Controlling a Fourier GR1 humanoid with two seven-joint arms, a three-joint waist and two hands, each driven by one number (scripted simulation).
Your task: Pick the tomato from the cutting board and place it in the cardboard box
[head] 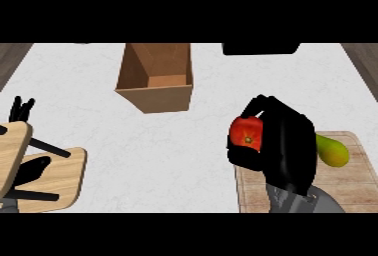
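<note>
My right hand (284,150): curled round the tomato (247,133)
Tomato: over the cutting board's (354,175) left edge
Box (156,75): well apart
My left hand (21,110): fingers straight, resting at the left edge

The right hand (284,145) is seen at the right of the head view, raised from the lower edge on a grey forearm that is angled slightly leftward. Its black palm is turned to the left, and its fingers and thumb are curled round the tomato (247,133), which is held at the hand's left side. The left hand (21,111) is shown at the left edge, open, with straight fingers pointed up, at rest.
</note>
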